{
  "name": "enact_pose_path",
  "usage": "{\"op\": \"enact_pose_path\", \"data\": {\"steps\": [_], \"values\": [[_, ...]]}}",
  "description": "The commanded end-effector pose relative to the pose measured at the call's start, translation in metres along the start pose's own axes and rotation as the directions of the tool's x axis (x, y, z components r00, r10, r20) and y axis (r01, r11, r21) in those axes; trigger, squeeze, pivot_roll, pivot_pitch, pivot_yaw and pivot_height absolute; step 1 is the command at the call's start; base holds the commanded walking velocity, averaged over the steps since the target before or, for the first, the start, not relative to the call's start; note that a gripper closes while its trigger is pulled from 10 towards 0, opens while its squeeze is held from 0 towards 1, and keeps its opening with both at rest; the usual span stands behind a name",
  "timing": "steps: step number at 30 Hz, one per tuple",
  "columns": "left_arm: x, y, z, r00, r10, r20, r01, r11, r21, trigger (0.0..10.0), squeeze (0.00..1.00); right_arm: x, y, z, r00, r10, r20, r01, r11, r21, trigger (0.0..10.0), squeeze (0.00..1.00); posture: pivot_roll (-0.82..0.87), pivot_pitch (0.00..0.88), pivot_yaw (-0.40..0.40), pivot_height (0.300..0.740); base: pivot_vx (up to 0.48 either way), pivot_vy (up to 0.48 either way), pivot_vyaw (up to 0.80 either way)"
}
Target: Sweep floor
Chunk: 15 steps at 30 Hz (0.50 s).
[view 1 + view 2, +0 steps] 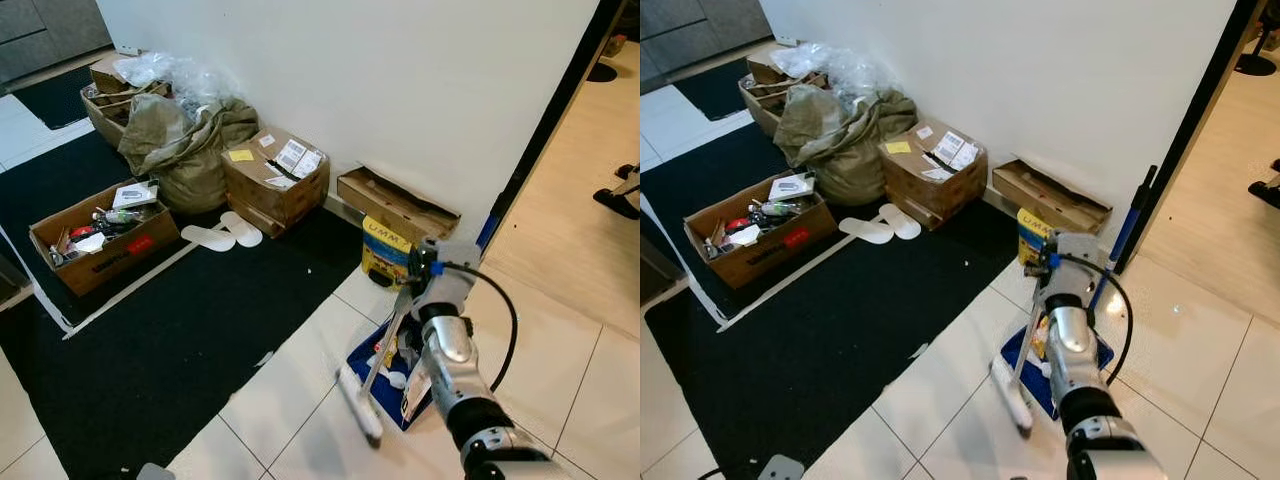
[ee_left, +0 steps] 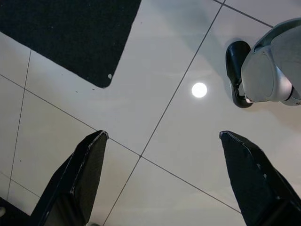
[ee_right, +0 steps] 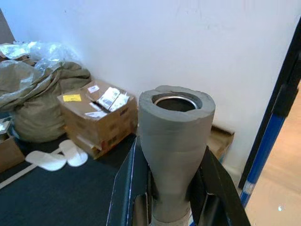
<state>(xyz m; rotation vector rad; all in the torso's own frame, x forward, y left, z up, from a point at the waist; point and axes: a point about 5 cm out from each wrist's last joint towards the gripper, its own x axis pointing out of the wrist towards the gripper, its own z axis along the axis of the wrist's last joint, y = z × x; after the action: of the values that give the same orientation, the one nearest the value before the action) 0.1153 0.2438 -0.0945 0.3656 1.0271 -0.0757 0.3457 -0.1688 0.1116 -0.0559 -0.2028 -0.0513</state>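
Clamped between the right gripper's (image 3: 171, 207) two black fingers (image 3: 129, 188) is the grey foam grip (image 3: 175, 141) at the top of a broom handle, its hollow metal end showing just above them. From that hold the thin handle (image 1: 385, 345) slants down to a pale broom head (image 1: 360, 402) resting on the white tiled floor (image 1: 290, 390), just beside a blue dustpan (image 1: 385, 385) that already carries a few scraps. A yellow tin (image 1: 386, 248) stands near the wall behind the pan, and a blue pole (image 1: 1125, 235) leans at the doorway.

The left gripper (image 2: 164, 179) hangs with its fingers (image 2: 82, 179) spread wide and nothing between them, looking down at bare tile and the corner of the black mat (image 2: 70, 37).

Further out, the mat runs along the wall past a pair of white slippers (image 1: 222, 233), taped cardboard boxes (image 1: 275, 175), an open box of oddments (image 1: 100, 235) and a stuffed olive sack (image 1: 185, 145).

Sweeping seems to be partway through: some debris sits in the pan, yet a small white fleck (image 1: 263, 359) lies at the mat's edge, and the mat and the tiles beyond look unswept so far.
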Motion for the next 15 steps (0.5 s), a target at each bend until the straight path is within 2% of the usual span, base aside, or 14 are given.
{"op": "enact_pose_path", "data": {"steps": [1, 3, 6, 8, 9, 10, 12, 15], "values": [[-0.004, 0.007, -0.011, 0.999, 0.012, -0.03, -0.012, 1.0, 0.007, 10.0, 0.0, 0.007, 0.005, 0.015, 0.996, 0.017, 0.086, -0.016, 1.0, -0.018, 10.0, 0.0, 0.03, 0.163, 0.031, 0.74, 0.0, 0.0, 0.0], [-0.004, 0.007, -0.011, 0.999, 0.012, -0.03, -0.012, 1.0, 0.007, 10.0, 0.0, 0.007, 0.005, 0.015, 0.996, 0.017, 0.086, -0.016, 1.0, -0.018, 10.0, 0.0, 0.03, 0.163, 0.031, 0.74, 0.0, 0.0, 0.0], [-0.005, 0.006, -0.015, 0.999, 0.014, -0.036, -0.014, 1.0, 0.002, 10.0, 0.0, 0.011, 0.007, 0.024, 0.988, 0.046, 0.145, -0.03, 0.994, -0.106, 10.0, 0.0, 0.04, 0.156, 0.028, 0.74, 0.0, 0.0, 0.0], [-0.005, 0.006, -0.015, 0.999, 0.014, -0.036, -0.014, 1.0, 0.002, 10.0, 0.0, 0.011, 0.007, 0.024, 0.988, 0.046, 0.145, -0.03, 0.994, -0.106, 10.0, 0.0, 0.04, 0.156, 0.028, 0.74, 0.0, 0.0, 0.0], [-0.005, 0.006, -0.015, 0.999, 0.013, -0.037, -0.013, 1.0, 0.0, 10.0, 0.0, 0.013, 0.007, 0.027, 0.985, 0.057, 0.16, -0.034, 0.989, -0.143, 10.0, 0.0, 0.04, 0.148, 0.024, 0.74, 0.0, 0.0, 0.0], [-0.005, 0.006, -0.015, 0.999, 0.013, -0.037, -0.013, 1.0, 0.0, 10.0, 0.0, 0.013, 0.007, 0.027, 0.985, 0.057, 0.16, -0.034, 0.989, -0.143, 10.0, 0.0, 0.04, 0.148, 0.024, 0.74, 0.0, 0.0, 0.0], [-0.005, 0.004, -0.015, 0.999, 0.012, -0.036, -0.012, 1.0, -0.006, 10.0, 0.0, 0.016, 0.004, 0.035, 0.978, 0.072, 0.197, -0.024, 0.971, -0.24, 10.0, 0.0, 0.04, 0.158, 0.021, 0.74, 0.0, 0.0, 0.0], [-0.004, 0.003, -0.014, 0.999, 0.008, -0.033, -0.009, 1.0, -0.01, 10.0, 0.0, 0.02, 0.0, 0.043, 0.968, 0.068, 0.241, 0.002, 0.96, -0.281, 10.0, 0.0, 0.03, 0.156, 0.02, 0.74, 0.0, 0.0, 0.0]]}}
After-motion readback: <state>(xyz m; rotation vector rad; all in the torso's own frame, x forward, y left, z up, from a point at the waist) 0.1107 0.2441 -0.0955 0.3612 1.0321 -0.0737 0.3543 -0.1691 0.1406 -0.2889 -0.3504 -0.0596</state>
